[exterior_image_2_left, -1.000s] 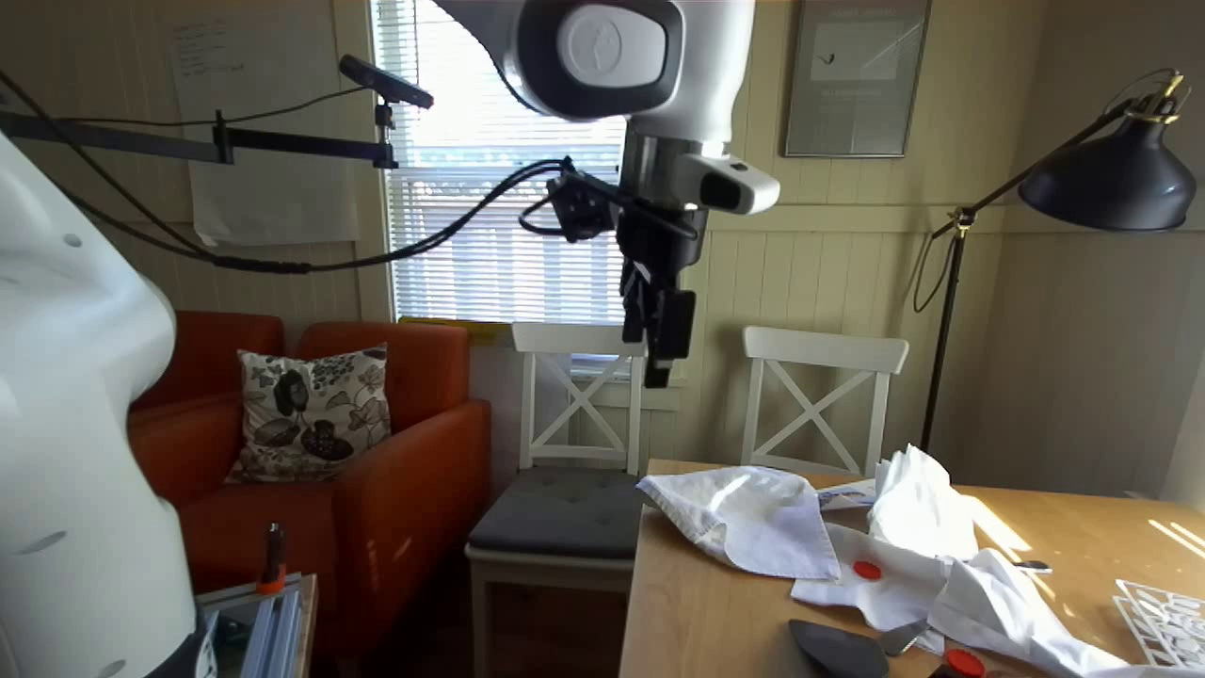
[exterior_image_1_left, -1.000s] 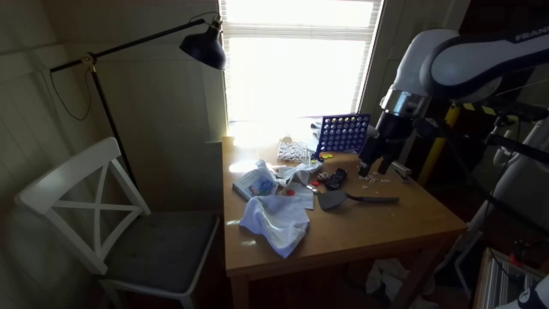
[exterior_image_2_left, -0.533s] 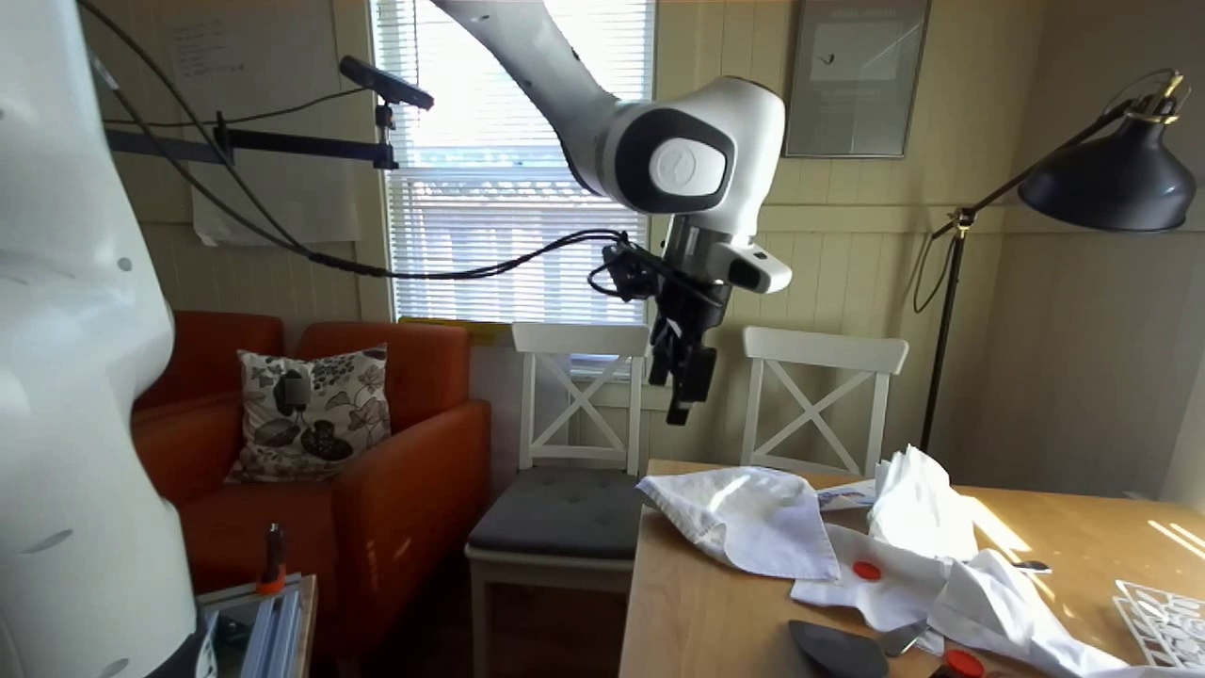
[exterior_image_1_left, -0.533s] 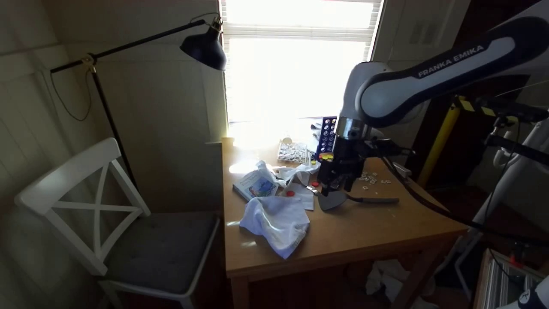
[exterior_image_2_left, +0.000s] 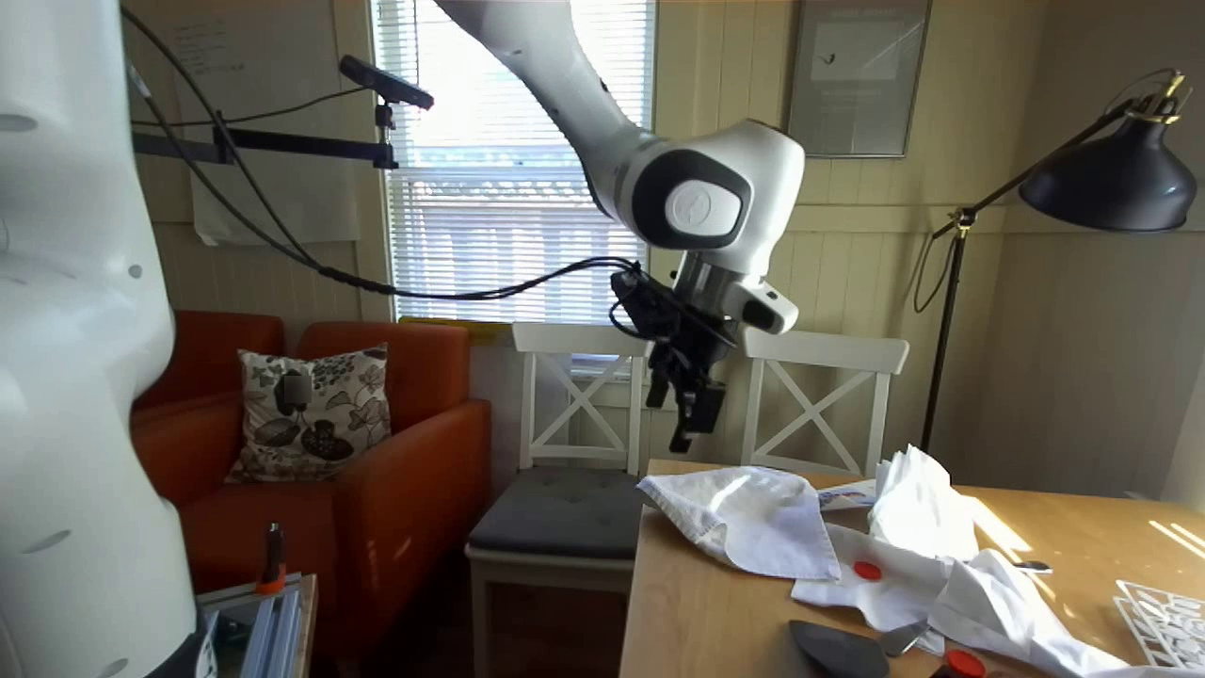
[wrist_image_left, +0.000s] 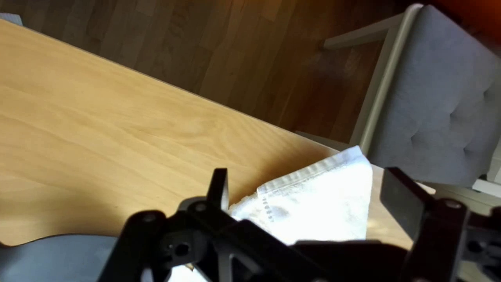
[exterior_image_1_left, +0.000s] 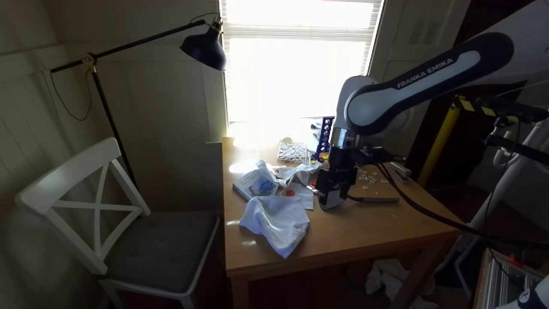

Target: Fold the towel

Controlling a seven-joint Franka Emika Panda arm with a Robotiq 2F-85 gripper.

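The white towel (exterior_image_1_left: 274,221) lies loosely spread, with folds, on the wooden table; it also shows in an exterior view (exterior_image_2_left: 753,518). One corner reaches the table edge. In the wrist view the towel (wrist_image_left: 325,203) shows a hemmed edge between the fingers, its lower part hidden by the gripper. My gripper (wrist_image_left: 306,172) is open, with nothing between the fingertips. In both exterior views the gripper (exterior_image_1_left: 333,195) (exterior_image_2_left: 668,426) is in the air, apart from the towel and tilted, with the fingers pointing down.
A spatula (exterior_image_1_left: 377,199) lies beside the towel, its dark head (wrist_image_left: 58,258) below the gripper. A book (exterior_image_1_left: 257,184), crumpled white cloth (exterior_image_2_left: 918,508), a red disc (exterior_image_2_left: 867,571) and a blue game frame (exterior_image_1_left: 324,133) are on the table. A lamp (exterior_image_1_left: 206,47) and chair (exterior_image_1_left: 163,249) stand beside it.
The arm has swung towards the towel and come lower, and the gripper has tilted. The game frame is now mostly hidden behind the arm. The towel has not moved.
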